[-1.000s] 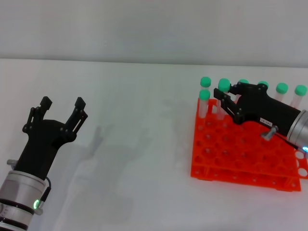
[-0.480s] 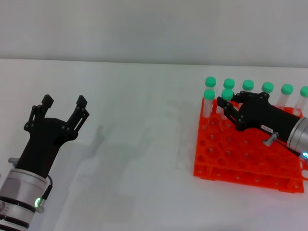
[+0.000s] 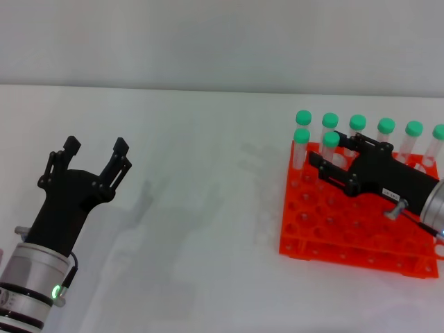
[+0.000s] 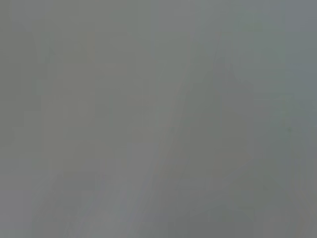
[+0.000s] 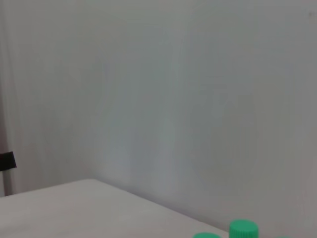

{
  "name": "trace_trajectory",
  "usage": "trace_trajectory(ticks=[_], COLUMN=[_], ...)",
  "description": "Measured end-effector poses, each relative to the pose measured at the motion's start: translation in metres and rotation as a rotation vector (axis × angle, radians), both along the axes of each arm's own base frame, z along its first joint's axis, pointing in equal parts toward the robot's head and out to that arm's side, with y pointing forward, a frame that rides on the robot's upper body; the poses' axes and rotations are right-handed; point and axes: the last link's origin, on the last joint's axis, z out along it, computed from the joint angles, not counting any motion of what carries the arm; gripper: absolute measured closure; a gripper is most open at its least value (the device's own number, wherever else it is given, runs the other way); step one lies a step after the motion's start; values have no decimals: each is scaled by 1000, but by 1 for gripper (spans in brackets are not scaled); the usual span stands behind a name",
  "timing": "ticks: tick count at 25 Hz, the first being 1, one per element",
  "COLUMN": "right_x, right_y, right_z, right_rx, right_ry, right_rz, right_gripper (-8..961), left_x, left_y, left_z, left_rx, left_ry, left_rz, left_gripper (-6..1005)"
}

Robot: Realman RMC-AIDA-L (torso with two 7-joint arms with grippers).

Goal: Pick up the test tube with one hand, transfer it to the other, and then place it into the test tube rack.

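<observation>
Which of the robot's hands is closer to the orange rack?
Right. The right hand is over the rack among the tubes; the left hand hovers far across the table.

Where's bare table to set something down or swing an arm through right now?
Free: the wide white table between the left gripper and the test tube rack, plus the strip behind. Crowded: the rack's back rows, where the right gripper sits among the green-capped tubes.

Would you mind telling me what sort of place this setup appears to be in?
Probably a lab-style test bench: an orange test tube rack holding green-capped tubes on a plain white table against a bare wall, with two robot arms working.
</observation>
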Motion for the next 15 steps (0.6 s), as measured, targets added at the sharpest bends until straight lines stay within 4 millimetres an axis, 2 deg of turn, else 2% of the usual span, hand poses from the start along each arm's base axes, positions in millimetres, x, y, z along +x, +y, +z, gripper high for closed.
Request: trace_trajectory(ticks=[4, 11, 15], right_x=[6, 33, 66], right_y=[-7, -35, -54], right_z=[3, 26, 54], right_rx=[-4, 49, 234], right_ry=[31, 105, 139], right_rz=[-17, -30, -121], right_gripper=[393, 328, 314], left_x=[0, 0, -1], left_y=[0, 2, 5], left_z=[0, 2, 3], left_rx=[-1, 5, 8], left_ry=[-1, 1, 16], left_rz=[-2, -2, -4], left_gripper=[104, 105, 106])
